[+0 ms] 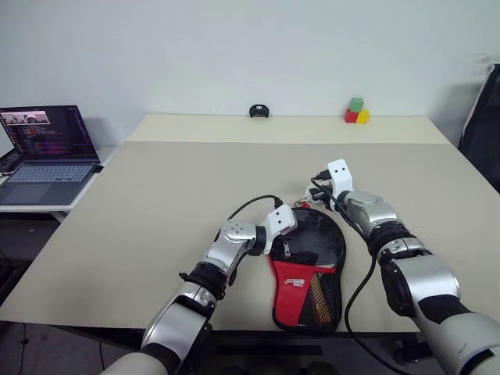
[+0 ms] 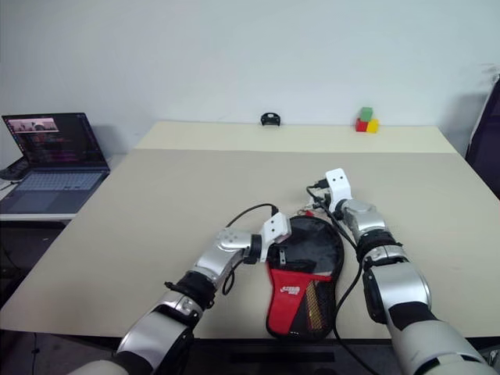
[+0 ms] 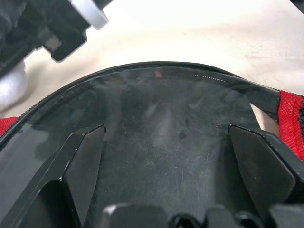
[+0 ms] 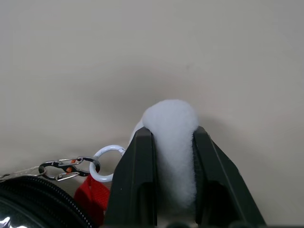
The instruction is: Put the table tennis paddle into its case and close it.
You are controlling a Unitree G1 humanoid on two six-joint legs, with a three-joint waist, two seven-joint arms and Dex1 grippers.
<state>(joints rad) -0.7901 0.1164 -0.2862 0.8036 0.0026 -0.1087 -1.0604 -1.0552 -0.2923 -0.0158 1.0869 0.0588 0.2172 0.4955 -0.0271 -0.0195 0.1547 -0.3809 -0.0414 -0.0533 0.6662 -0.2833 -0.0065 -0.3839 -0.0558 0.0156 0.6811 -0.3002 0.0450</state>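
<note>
The case (image 1: 311, 234) lies flat near the table's front edge, its round black end away from me and its red mesh-pocket end (image 1: 295, 286) towards me. The table tennis paddle is hidden; only a light brown patch (image 1: 316, 295) shows through the mesh. My left gripper (image 3: 166, 133) is open, just above the case's glossy black face, at its left rim. At the case's far edge, my right gripper (image 4: 172, 135) is shut on a white fluffy ball (image 4: 170, 116). A white ring (image 4: 107, 164) and a metal clip (image 4: 66, 169) link the ball to the case's zipper edge.
An open laptop (image 1: 47, 152) stands on a side table at the left. At the table's far edge sit a small black object (image 1: 259, 111) and red, green and yellow blocks (image 1: 356, 112). A dark object (image 1: 484, 125) stands at the right. Black cables run along both arms.
</note>
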